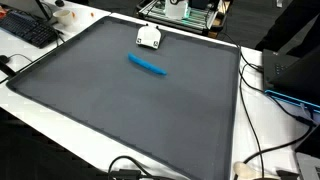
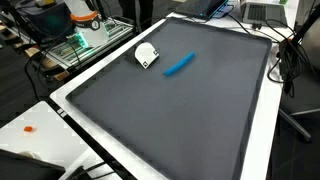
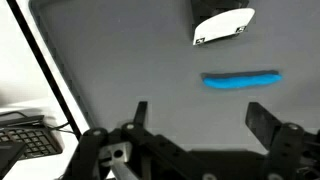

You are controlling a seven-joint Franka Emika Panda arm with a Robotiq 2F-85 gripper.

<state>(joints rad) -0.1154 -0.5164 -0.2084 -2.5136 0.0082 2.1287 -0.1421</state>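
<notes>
On the dark gray mat (image 1: 130, 110) lies a blue stick (image 1: 148, 65), near the far edge and just beside a small white thing (image 1: 149, 37). The two do not touch. Only the wrist view shows the gripper (image 3: 200, 115). Its two black fingers (image 3: 140, 112) stand wide apart with nothing between them, and the blue stick (image 3: 241, 79) lies on the mat ahead of them, well apart. Both exterior views show most of the mat but no gripper at all.

The blue stick (image 2: 179, 65) is long, thin and bright blue, and it lies flat. It is too small to tell what it is. The white thing (image 2: 146, 56) is rounded on one side, with a dark mark on it (image 3: 223, 25).

The mat is flat and covers most of a white table (image 1: 270, 130). A black keyboard (image 1: 28, 30) sits on the table beside the mat. Black cables (image 1: 265, 150) run along another side. In an exterior view a tiny orange bit (image 2: 29, 129) lies on the white table.
</notes>
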